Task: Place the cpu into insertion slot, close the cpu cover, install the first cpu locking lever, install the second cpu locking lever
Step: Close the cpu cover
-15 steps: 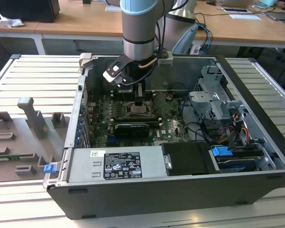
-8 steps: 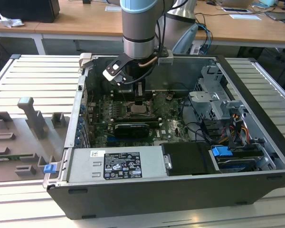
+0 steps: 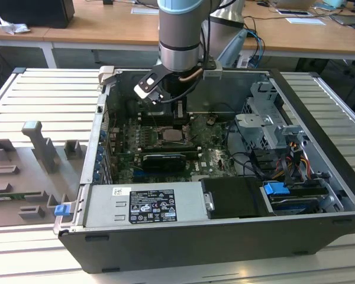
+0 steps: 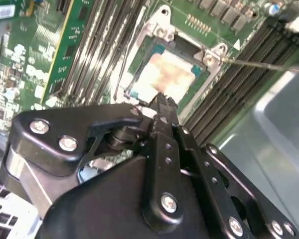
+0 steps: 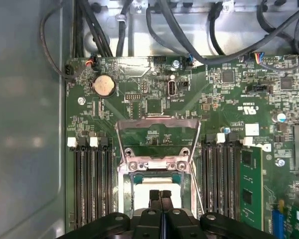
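Hovering inside the open computer case [image 3: 319, 195], my gripper [image 5: 160, 194] has its fingers pressed together, gripping nothing, tips right over the cpu [image 5: 142, 189]; contact I cannot tell. The cpu lies flat in the insertion slot [image 5: 123, 174], mid-board between the memory slots [image 5: 89, 184]. The cpu cover [image 5: 157, 121] stands swung open at the slot's edge beyond the fingertips

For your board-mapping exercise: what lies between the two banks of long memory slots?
The insertion slot holding the cpu, with the end effector over it, in the first wrist view.
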`<state>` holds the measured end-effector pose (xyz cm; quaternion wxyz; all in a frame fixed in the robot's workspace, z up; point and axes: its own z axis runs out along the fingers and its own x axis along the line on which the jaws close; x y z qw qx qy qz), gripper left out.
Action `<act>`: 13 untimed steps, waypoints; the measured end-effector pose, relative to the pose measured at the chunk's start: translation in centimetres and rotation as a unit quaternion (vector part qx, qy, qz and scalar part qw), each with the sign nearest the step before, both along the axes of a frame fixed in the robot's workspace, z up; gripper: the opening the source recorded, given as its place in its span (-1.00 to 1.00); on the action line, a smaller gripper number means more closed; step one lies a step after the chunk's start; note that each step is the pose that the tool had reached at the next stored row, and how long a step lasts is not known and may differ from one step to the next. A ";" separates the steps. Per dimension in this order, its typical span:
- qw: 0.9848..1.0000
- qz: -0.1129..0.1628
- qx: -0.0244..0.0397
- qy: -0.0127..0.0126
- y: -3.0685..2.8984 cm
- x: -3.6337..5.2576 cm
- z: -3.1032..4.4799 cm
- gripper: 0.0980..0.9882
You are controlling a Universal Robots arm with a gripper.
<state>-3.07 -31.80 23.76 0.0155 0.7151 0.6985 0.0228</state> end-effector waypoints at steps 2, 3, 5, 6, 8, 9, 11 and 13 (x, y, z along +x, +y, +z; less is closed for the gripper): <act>1.000 0.000 0.000 0.000 0.00 0.00 0.87 -0.98; 1.000 0.000 0.000 0.000 0.01 0.00 1.69 -0.98; 1.000 0.000 0.000 0.000 0.01 0.02 2.40 -0.98; 1.000 0.000 0.000 0.000 0.01 0.34 2.40 -0.98; 1.000 0.000 0.000 0.000 0.01 1.33 2.41 -0.98; 1.000 0.000 0.000 0.001 0.00 1.60 2.43 -0.98; 1.000 0.000 0.000 0.001 0.00 1.73 2.88 -0.98; 1.000 0.000 0.000 0.001 0.01 2.14 3.23 -0.98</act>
